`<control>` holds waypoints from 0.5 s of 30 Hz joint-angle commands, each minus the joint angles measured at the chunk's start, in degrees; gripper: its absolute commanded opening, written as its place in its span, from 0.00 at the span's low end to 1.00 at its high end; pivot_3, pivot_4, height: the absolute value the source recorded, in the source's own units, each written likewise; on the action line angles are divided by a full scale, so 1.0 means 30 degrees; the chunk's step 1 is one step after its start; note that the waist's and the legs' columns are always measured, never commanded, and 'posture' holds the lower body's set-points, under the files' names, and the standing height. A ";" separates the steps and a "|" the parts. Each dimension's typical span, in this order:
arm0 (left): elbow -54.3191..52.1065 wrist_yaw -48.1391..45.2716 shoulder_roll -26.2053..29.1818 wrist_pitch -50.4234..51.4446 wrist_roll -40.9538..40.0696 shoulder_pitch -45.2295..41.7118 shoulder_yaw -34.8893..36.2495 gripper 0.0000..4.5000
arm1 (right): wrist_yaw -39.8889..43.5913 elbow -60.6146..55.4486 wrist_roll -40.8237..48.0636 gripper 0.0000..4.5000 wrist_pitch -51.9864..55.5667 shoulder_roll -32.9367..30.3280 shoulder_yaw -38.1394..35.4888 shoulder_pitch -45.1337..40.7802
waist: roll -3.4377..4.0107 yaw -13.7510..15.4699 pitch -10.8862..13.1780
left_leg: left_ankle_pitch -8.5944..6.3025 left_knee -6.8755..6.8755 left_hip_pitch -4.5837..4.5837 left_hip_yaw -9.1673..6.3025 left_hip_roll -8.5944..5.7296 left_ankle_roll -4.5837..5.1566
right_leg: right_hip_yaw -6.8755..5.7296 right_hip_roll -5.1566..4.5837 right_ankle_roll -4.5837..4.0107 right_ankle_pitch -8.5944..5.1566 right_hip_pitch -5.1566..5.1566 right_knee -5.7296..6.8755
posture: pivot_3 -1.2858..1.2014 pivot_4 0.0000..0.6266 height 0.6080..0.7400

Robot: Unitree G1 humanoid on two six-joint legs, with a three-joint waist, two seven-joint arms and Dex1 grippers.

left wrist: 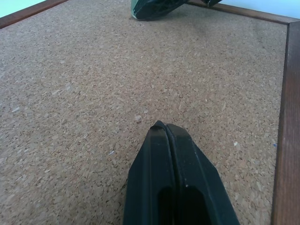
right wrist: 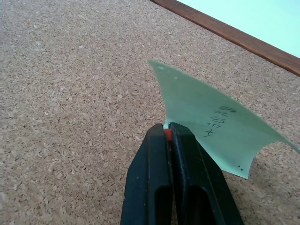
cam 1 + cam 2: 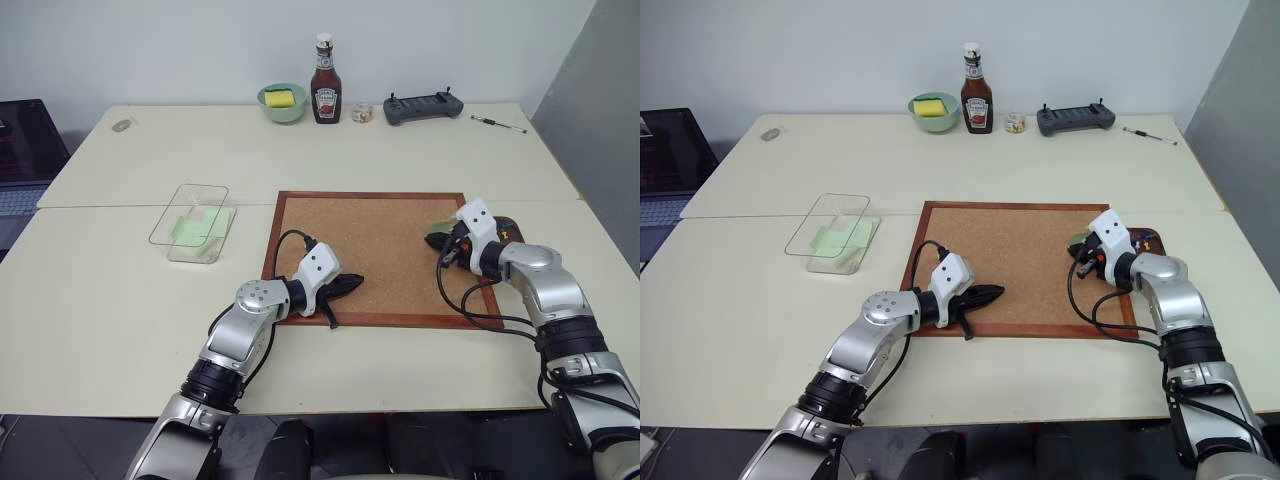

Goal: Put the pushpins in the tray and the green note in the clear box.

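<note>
My right gripper [image 2: 167, 127] is shut, with a red pushpin [image 2: 167, 136] showing between its fingertips. The green note [image 2: 206, 117], with handwriting on it, curls up off the corkboard [image 3: 380, 250] right at those fingertips. From the head, this gripper [image 3: 440, 242] is near the board's right edge. Just behind it the dark brown tray [image 3: 1147, 238], partly hidden by the wrist, holds small coloured pins. My left gripper [image 3: 352, 282] is shut and empty, low over the board's front left. The clear box [image 3: 192, 222] stands left of the board with pale green sheets inside.
Along the table's far edge stand a pale green bowl [image 3: 283, 100] with a yellow sponge, a ketchup bottle [image 3: 325, 85], a small jar [image 3: 362, 112], a grey controller [image 3: 423, 108] and a thin tool [image 3: 498, 123]. A laptop [image 3: 25, 150] is at the far left.
</note>
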 commanded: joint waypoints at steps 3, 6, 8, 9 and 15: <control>0.0167 -0.0158 0.0228 0.0547 0.0219 0.0487 -0.0301 0.00 | 0.0969 -0.2369 0.0872 0.01 0.0569 -0.0810 -0.0746 -0.0247 | 0.0000 0.0000 0.0000 | 0.0000 -0.0003 0.0002 -0.0003 0.0000 0.0000 | -0.0002 0.0000 0.0000 0.0000 0.0005 -0.0002 | 0.52 0.24 1.00; 0.0188 -0.0146 0.0193 0.0569 0.0214 0.0463 -0.0313 0.00 | 0.1296 -0.2780 0.0992 0.01 0.0855 -0.1083 -0.0660 -0.0177 | 0.0000 -0.0002 0.0000 | 0.0000 -0.0002 0.0003 -0.0001 0.0001 0.0001 | -0.0001 0.0000 0.0000 0.0000 0.0006 -0.0004 | 0.52 0.24 1.00; 0.0201 -0.0143 0.0138 0.0598 0.0150 0.0434 -0.0277 0.00 | 0.1606 -0.3130 0.1005 0.01 0.1054 -0.1278 -0.0547 -0.0063 | 0.0000 0.0000 0.0000 | 0.0000 -0.0004 0.0002 -0.0002 0.0001 0.0001 | -0.0004 0.0000 0.0001 0.0000 0.0004 -0.0004 | 0.52 0.24 1.00; 0.0187 -0.0153 0.0093 0.0639 0.0061 0.0428 -0.0225 0.00 | 0.1765 -0.3349 0.0964 0.01 0.1116 -0.1375 -0.0467 0.0017 | -0.0001 0.0000 0.0000 | 0.0000 -0.0004 0.0001 0.0000 0.0000 0.0001 | -0.0001 0.0000 0.0001 0.0000 0.0004 -0.0004 | 0.52 0.24 1.00; -0.0633 -0.0488 -0.0208 0.1476 -0.1457 0.0158 0.0709 0.00 | 0.2237 -0.4572 0.0141 0.01 0.0548 -0.1895 0.0355 0.0567 | -0.0002 -0.0001 0.0001 | 0.0000 -0.0005 0.0001 -0.0002 0.0002 0.0001 | -0.0003 0.0000 0.0001 0.0000 0.0005 -0.0005 | 0.52 0.24 1.00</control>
